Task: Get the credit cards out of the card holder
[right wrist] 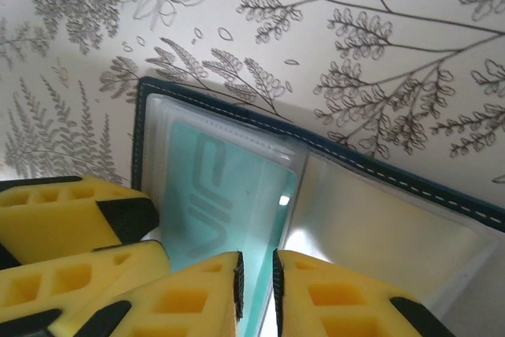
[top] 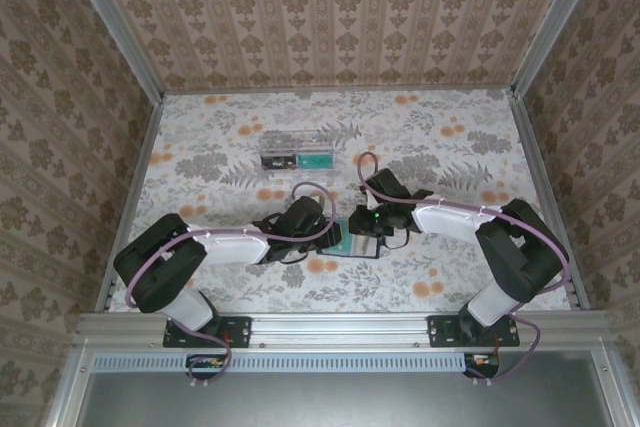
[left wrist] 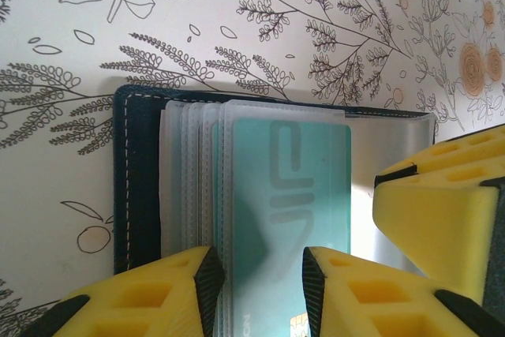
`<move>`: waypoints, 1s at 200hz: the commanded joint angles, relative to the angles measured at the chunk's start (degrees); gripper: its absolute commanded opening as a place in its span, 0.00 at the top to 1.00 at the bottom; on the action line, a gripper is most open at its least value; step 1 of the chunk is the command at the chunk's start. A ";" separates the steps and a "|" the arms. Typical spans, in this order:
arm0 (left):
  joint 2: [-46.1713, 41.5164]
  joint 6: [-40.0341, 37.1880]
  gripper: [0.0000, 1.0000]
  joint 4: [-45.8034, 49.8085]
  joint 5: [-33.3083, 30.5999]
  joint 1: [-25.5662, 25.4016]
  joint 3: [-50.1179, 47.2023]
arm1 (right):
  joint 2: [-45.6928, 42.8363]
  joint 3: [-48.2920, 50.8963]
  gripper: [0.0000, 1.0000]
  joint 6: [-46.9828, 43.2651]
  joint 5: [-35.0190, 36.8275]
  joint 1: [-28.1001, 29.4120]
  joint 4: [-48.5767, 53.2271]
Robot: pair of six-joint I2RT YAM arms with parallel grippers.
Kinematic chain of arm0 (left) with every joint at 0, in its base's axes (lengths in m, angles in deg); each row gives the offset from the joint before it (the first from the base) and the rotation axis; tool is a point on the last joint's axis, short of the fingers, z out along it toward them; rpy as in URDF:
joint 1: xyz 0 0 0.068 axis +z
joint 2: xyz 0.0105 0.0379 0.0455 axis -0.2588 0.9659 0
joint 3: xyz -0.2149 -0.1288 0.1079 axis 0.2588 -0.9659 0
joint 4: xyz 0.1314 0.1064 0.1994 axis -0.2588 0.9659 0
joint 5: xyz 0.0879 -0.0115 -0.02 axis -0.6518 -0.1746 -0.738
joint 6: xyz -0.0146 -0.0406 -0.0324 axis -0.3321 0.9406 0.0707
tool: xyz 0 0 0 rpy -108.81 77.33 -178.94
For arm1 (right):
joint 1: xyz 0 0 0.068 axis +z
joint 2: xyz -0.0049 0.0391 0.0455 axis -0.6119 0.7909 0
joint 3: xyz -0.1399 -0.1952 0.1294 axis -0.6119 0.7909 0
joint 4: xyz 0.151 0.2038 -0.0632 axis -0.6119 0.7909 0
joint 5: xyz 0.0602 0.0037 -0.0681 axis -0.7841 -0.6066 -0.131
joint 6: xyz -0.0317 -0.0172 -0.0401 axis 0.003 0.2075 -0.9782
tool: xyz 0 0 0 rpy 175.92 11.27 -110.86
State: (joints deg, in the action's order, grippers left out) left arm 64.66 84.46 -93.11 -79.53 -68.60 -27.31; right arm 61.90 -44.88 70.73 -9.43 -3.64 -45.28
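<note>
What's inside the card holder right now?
One teal card sits in the top clear sleeve of the card holder. The stacked sleeves underneath hide any other cards.

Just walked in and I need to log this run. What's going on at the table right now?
Two robot arms meet over the open card holder, which lies flat on the table. The left gripper is open, and a teal card, tucked in a clear sleeve, shows between its fingers. The right gripper has its fingers nearly together at the sleeve's edge; whether it grips is unclear. The card is not yet out. A clear plastic box farther back has something teal inside.
</note>
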 commanded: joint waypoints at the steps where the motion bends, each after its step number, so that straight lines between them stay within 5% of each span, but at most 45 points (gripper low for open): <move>1: 1.13 -0.81 0.63 2.55 -1.09 -0.23 0.58 | 0.51 1.49 0.81 1.60 -2.79 -0.51 -1.84; 141: 0.94 -0.67 0.64 2.69 -1.81 -0.32 0.38 | -4.49 -2.43 0.76 0.37 6.01 3.61 11.16; 200: 0.39 -0.55 0.64 2.85 -1.99 -0.33 -0.10 | -3.13 2.02 0.84 2.60 3.39 3.32 3.96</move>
State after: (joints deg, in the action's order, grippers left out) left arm 64.66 84.48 -92.93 -80.39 -68.60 -27.29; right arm 58.25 -44.71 72.06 -5.40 -0.12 -38.44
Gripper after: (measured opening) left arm 0.363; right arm 0.184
